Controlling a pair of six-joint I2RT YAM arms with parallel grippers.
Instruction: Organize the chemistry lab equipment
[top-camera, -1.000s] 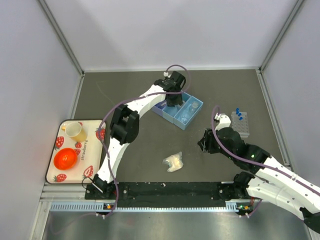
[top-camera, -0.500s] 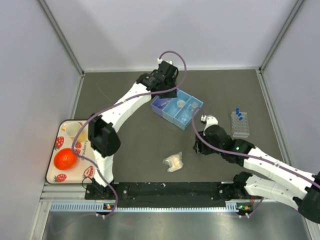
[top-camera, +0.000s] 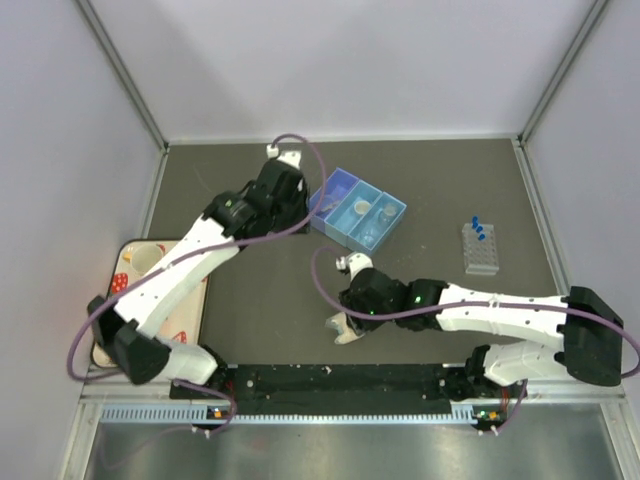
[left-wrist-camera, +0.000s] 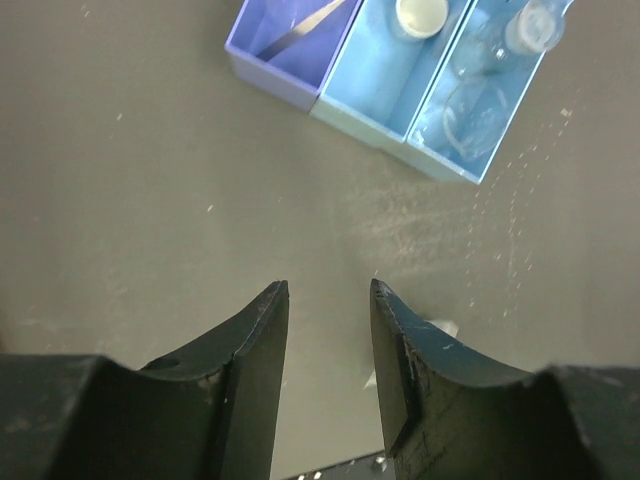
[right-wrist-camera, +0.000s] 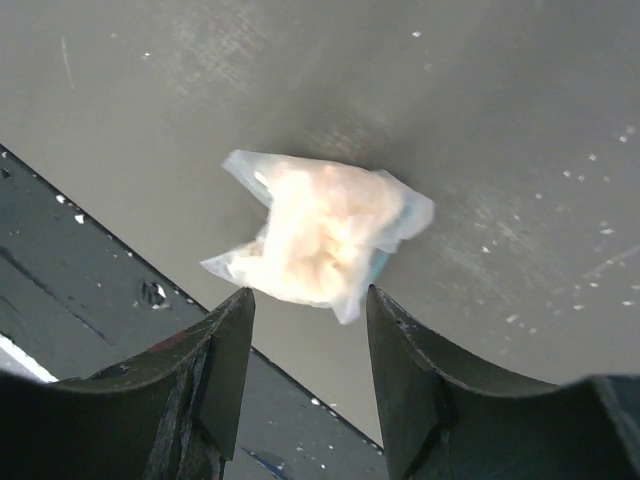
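The pale yellowish packet (right-wrist-camera: 325, 237) lies on the dark table near the front rail, just ahead of my right gripper's (right-wrist-camera: 310, 297) open jaws, which hold nothing. From above, the right gripper (top-camera: 347, 316) hovers over the packet (top-camera: 345, 332). My left gripper (left-wrist-camera: 328, 290) is open and empty over bare table, short of the blue divided box (left-wrist-camera: 370, 95). That box holds the white round dish (left-wrist-camera: 421, 14) and the clear flask (left-wrist-camera: 535, 25). The clear tube rack (top-camera: 481, 253) with blue-capped tubes (top-camera: 478, 228) stands at the right.
A strawberry-print tray (top-camera: 135, 262) sits at the left edge, mostly hidden under my left arm (top-camera: 200, 250). The black front rail (right-wrist-camera: 80, 290) runs right beside the packet. A thin metal piece (left-wrist-camera: 305, 20) lies in the box's purple compartment.
My left gripper has drawn back from above the blue box toward the left. My right arm has swung left from near the tube rack to over the packet.
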